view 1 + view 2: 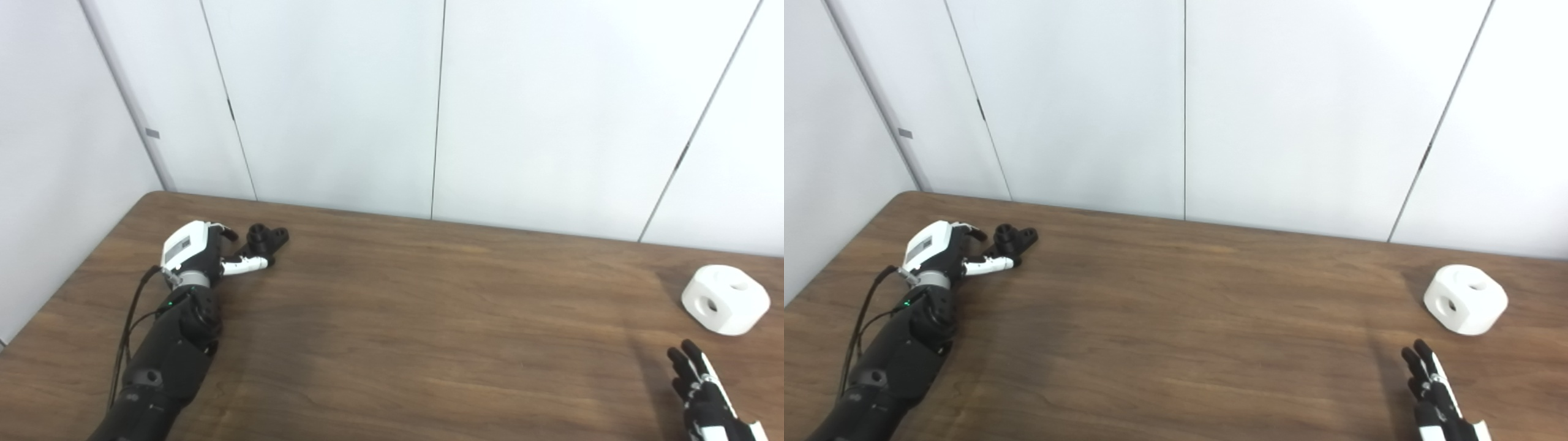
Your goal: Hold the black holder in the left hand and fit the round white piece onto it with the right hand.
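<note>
The left hand (196, 254) reaches with fingers spread around the black holder (265, 239) just ahead, not yet gripping, while the right hand (704, 392) waits empty, fingers straight, short of the white piece (724, 299).

Bright even light, faint soft shadows, slightly soft focus, no glare

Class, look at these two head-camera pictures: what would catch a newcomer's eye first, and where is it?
The chunky white piece with round holes sits alone at the table's far right. At far left, the left robot hand reaches around the small black holder. The right robot hand waits, fingers apart, short of the white piece.
</note>
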